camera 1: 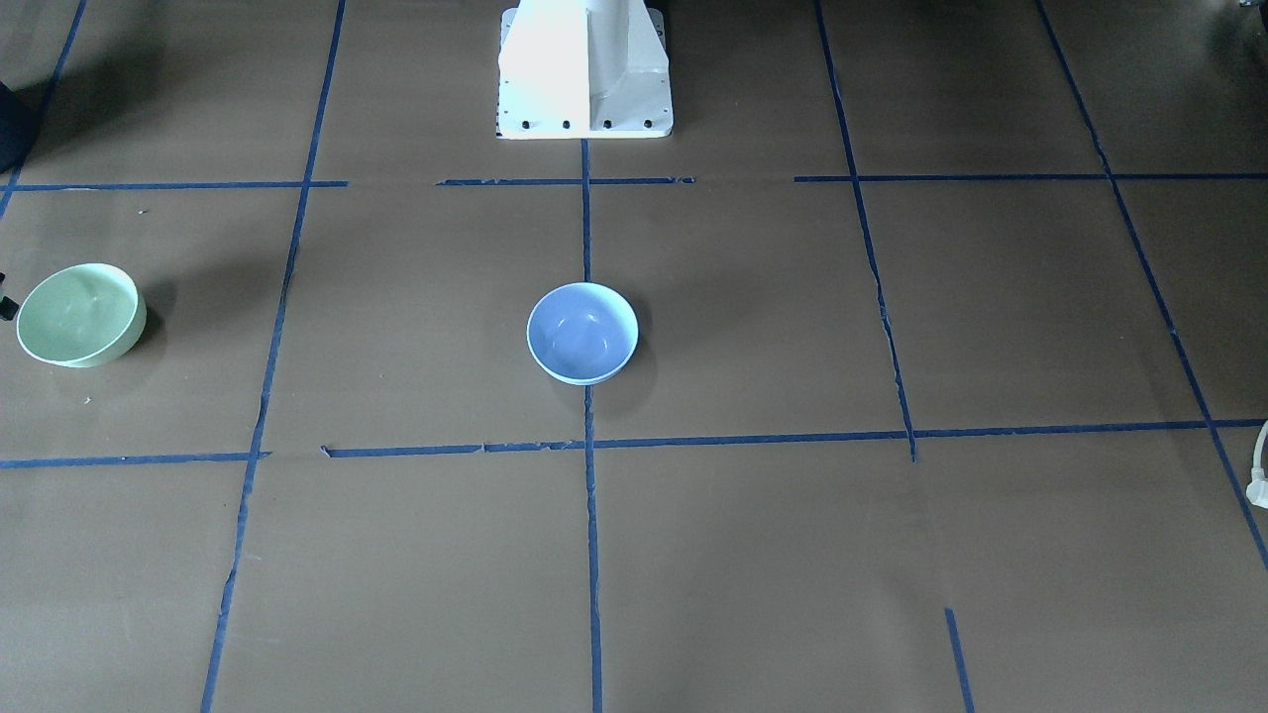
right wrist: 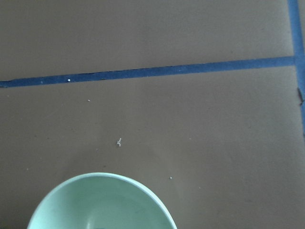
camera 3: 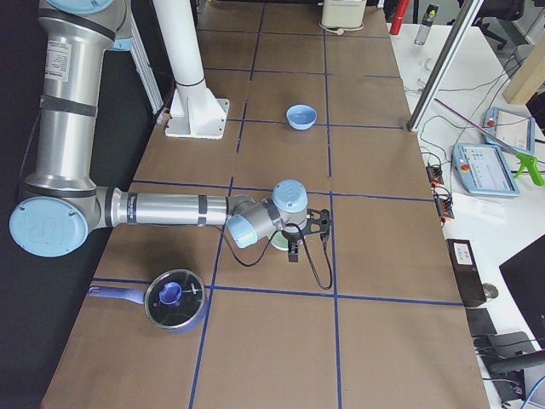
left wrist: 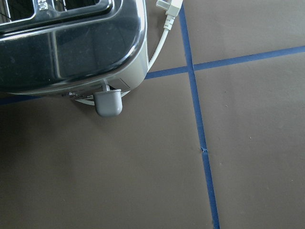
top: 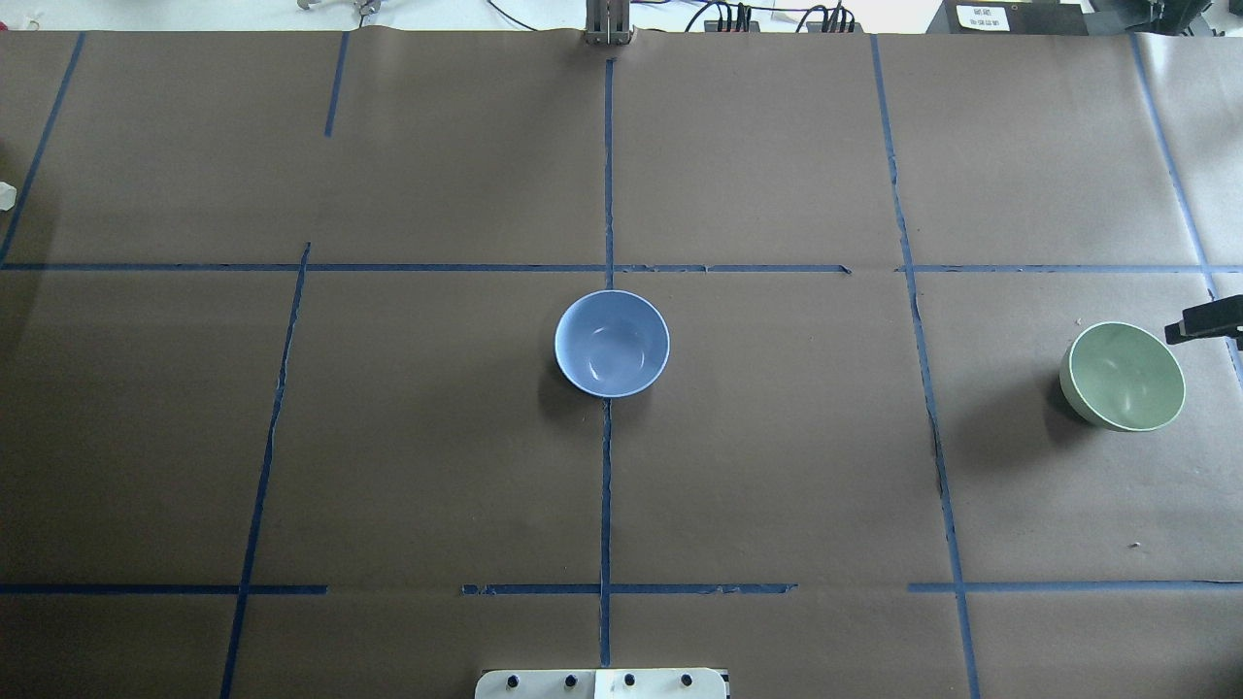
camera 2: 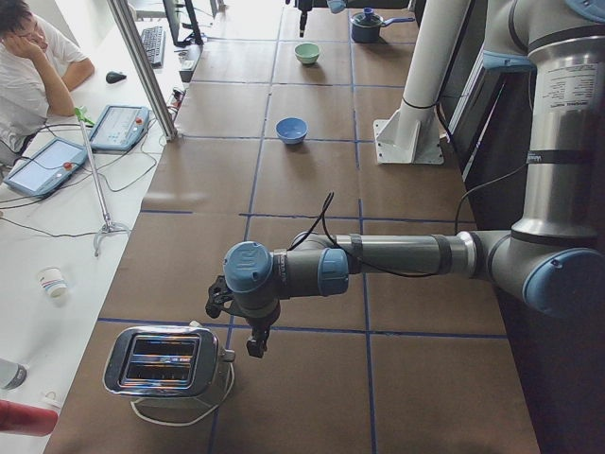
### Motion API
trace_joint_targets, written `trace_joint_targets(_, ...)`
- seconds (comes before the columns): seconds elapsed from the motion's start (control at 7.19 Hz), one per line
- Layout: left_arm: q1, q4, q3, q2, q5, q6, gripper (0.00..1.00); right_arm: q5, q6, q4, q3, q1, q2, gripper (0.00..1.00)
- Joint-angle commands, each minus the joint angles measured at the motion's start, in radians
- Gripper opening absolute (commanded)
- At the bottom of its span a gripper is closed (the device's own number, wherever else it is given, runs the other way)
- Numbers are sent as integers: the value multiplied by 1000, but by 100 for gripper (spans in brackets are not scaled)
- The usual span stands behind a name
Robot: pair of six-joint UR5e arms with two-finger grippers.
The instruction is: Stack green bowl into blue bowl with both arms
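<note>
The pale mint-green bowl (top: 1126, 377) sits upright at the table's far right end and also shows in the front view (camera 1: 81, 314). The periwinkle-blue bowl (top: 612, 344) sits upright at the table's centre on a blue tape line, empty. My right gripper (top: 1202, 321) hangs just beyond the green bowl's rim, only a black tip in view at the frame edge. The right wrist view shows the green bowl's rim (right wrist: 100, 202) below it and no fingers. My left gripper (camera 2: 250, 339) hangs far off beside a toaster. I cannot tell if either gripper is open or shut.
A chrome toaster (camera 2: 165, 364) with a white cord stands at the table's left end, close under the left wrist (left wrist: 71, 43). A blue pot with a glass lid (camera 3: 174, 298) sits near the right arm. The white pedestal (camera 1: 584, 69) stands on my side of the blue bowl. A person (camera 2: 28, 66) sits at a side desk.
</note>
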Motion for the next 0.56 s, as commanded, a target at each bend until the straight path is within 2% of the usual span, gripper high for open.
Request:
trace_joint_targets(0.0, 0, -1, 0, -1, -16, -1, 100, -39, 105, 122, -37, -102, -29, 95)
trace_joint_targets(0.14, 0, -1, 0, -1, -24, -1, 100, -37, 104, 121, -44, -112, -36, 77)
trace_joint_targets(0.28, 0, -1, -1, -1, -25, -1, 100, -37, 101, 122, -60, -113, -36, 38)
trace_joint_targets(0.42, 0, -2, -2, 1, -25, -1, 100, -36, 99, 133, -64, -112, -38, 7)
